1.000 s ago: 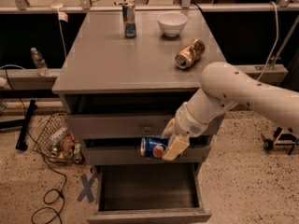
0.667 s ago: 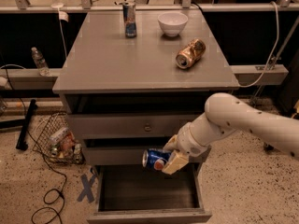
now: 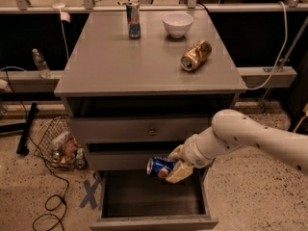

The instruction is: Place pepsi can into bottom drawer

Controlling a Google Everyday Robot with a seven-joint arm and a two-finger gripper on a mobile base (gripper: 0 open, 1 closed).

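We read no words or numbers anywhere. The one brand mark we make out is the round red-and-white logo on the blue pepsi can, which lies sideways, clasped in the gripper just above the open bottom drawer. On the floor to the left of the drawer we see a blue tape X.

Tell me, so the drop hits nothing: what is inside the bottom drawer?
Only the bottom drawer's dark floor shows. The hand, holding the pepsi can above it, covers part of its rear.
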